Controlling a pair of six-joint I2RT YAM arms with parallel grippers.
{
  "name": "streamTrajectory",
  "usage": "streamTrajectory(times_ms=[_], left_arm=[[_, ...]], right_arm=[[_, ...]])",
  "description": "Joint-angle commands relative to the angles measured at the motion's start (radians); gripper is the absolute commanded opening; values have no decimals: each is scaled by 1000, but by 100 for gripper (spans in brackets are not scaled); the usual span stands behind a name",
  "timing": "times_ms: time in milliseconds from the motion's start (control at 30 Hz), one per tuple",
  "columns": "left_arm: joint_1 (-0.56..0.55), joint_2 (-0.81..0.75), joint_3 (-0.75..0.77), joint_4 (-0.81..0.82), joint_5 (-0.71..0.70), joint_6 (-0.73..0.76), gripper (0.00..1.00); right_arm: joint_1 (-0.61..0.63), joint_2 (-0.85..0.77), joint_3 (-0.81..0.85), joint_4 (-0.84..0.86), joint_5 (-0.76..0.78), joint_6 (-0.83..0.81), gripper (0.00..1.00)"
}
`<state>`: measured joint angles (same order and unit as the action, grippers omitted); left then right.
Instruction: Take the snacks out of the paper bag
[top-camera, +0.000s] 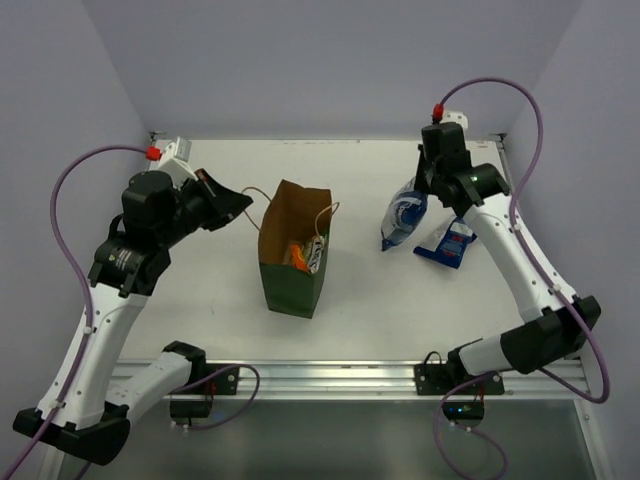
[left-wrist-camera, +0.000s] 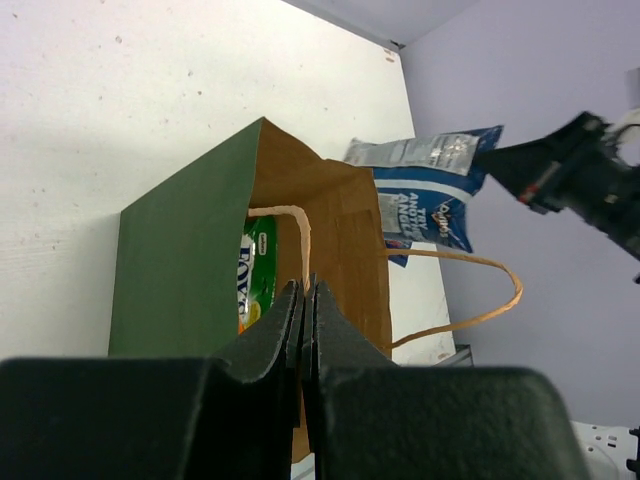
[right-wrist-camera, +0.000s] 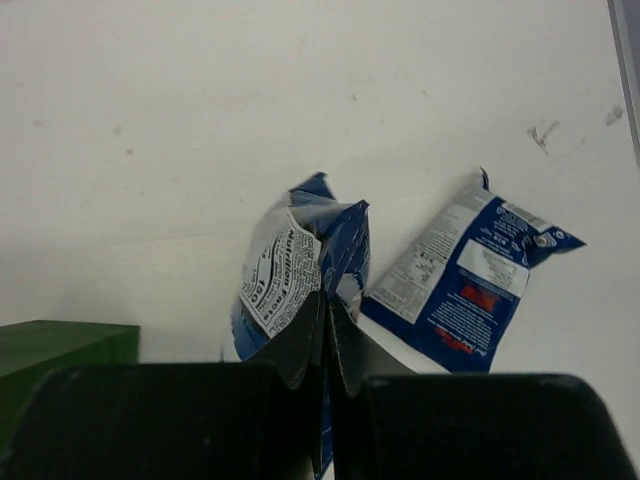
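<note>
The right claw (right-wrist-camera: 325, 305) pinches the blue snack (right-wrist-camera: 285, 270), which hangs long-ways down below it. The left claw (left-wrist-camera: 305, 288) pinches the handle (left-wrist-camera: 301, 240) of the paper bag (left-wrist-camera: 180, 260).

A white table (top-camera: 380, 300) fills the floor of a shallow alcove, its matte top flecked with small dark specks and a few scuff marks (right-wrist-camera: 540, 132) near its right edge. Plain pale lavender walls close it in on three sides: the back wall (top-camera: 330, 60) rises from the table's far edge, the left wall (top-camera: 50, 120) and right wall (top-camera: 600, 100) from its sides. Along the table's near edge runs an aluminium rail (top-camera: 330, 375), with a dull grey surface (top-camera: 340, 440) below it, and the light is soft and even, leaving only faint shadows on the table.
</note>
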<state>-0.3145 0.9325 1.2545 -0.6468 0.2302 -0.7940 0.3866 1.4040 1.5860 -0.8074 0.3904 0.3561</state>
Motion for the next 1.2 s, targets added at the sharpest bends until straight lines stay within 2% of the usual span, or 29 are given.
streamTrajectory(times_ms=[0, 167, 300, 467, 567, 633, 667, 800, 900, 1033, 1167], left_arm=[[5, -24, -12, 15, -20, -22, 3], [5, -43, -17, 18, -52, -36, 3], [5, -52, -26, 13, -61, -43, 3], [3, -50, -44, 12, -60, -47, 3], [5, -44, -50, 13, -43, -47, 3], [5, -40, -50, 13, -26, -36, 3], [5, -38, -49, 12, -19, -34, 2], [6, -46, -43, 4, 9, -33, 0], [5, -61, -21, -37, -14, -34, 0], [5, -102, -4, -53, -49, -50, 0], [5, -176, -47, -53, -95, -89, 0]], right_arm=[[-46, 36, -56, 40, 85, 29, 0], [-135, 119, -55, 57, 53, 35, 0], [-221, 138, -43, -4, 5, 130, 4], [-232, 95, -80, -33, 8, 152, 54], [-212, 12, -83, -32, 8, 127, 69], [-172, -63, -49, -12, -2, 90, 73], [-111, -86, -23, -12, -4, 74, 74], [70, -93, 207, -162, -80, 86, 67], [207, -54, 345, -242, -126, 138, 54], [352, -59, 407, -182, -237, 213, 44], [521, 79, 598, -260, -237, 352, 23]])
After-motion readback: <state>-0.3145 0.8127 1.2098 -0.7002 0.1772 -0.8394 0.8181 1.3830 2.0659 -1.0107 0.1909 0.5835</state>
